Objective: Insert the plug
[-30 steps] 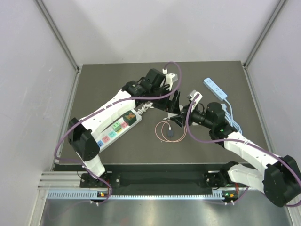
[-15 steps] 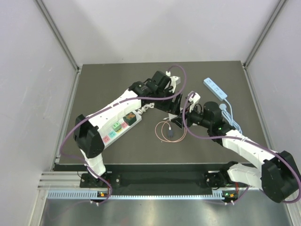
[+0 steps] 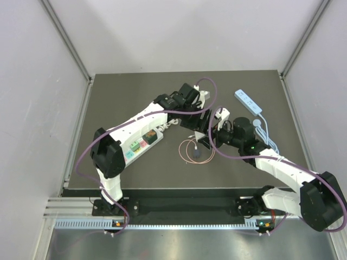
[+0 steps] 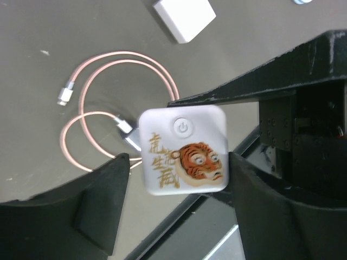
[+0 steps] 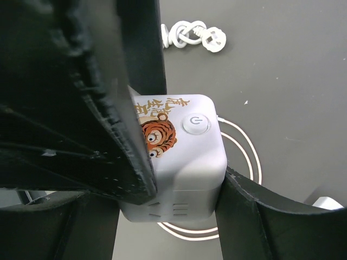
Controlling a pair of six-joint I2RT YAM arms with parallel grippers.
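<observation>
Over the middle of the table (image 3: 124,97), both claws sat around the plug (image 4: 183,157), a white cube with a tiger picture and a power button. My right claw (image 5: 168,206) had it pinched between partly spread fingers, up off the surface above a looped pink cable (image 4: 103,103). The left claw (image 4: 179,173) straddled the same cube. One finger touched it and there was a sliver of gap at the other, so I honestly couldn't tell if it was gripping. The strip with coloured buttons (image 3: 138,145) lay off left, beside the left arm.
</observation>
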